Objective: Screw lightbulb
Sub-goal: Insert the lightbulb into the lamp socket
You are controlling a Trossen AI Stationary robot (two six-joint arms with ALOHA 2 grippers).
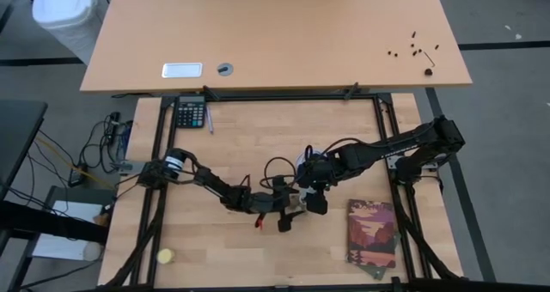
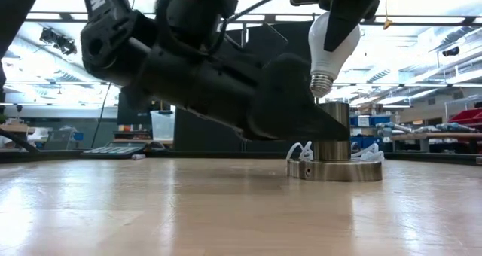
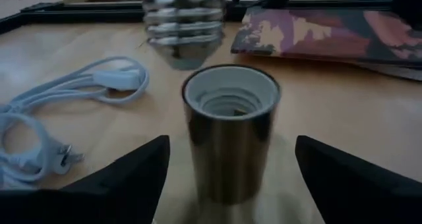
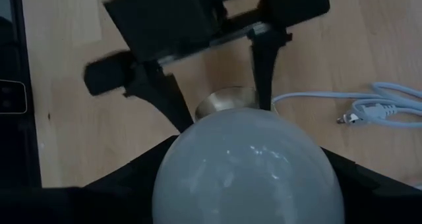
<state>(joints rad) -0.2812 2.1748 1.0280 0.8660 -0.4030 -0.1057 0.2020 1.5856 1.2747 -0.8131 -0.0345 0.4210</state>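
Observation:
The white frosted lightbulb (image 2: pixel 332 38) hangs base down from my right gripper (image 4: pixel 247 184), which is shut on it. Its silver screw base (image 2: pixel 321 81) is just above the open top of the metallic socket tube (image 2: pixel 332 128) and slightly off its centre. The socket stands upright on its round disc (image 2: pixel 335 170) on the table. My left gripper (image 3: pixel 231 184) is open and low at the table. Its fingers (image 3: pixel 142 174) stand on either side of the socket tube (image 3: pixel 231 135), with gaps showing. In the high view both grippers meet at the table's middle (image 1: pixel 301 202). My right gripper pinches the bulb's wide glass dome (image 4: pixel 247 158) between its two fingers. The fingers come from above, pointing down. The bulb hangs below them, slightly tilted, with its screw base (image 3: pixel 183 33) clear of the socket's rim.
A white cord with switch and plug (image 3: pixel 59 112) lies beside the socket. A book with a patterned cover (image 1: pixel 371 232) lies to the right, a calculator (image 1: pixel 191 113) at the far left, and a yellow ball (image 1: pixel 165 256) at the near left.

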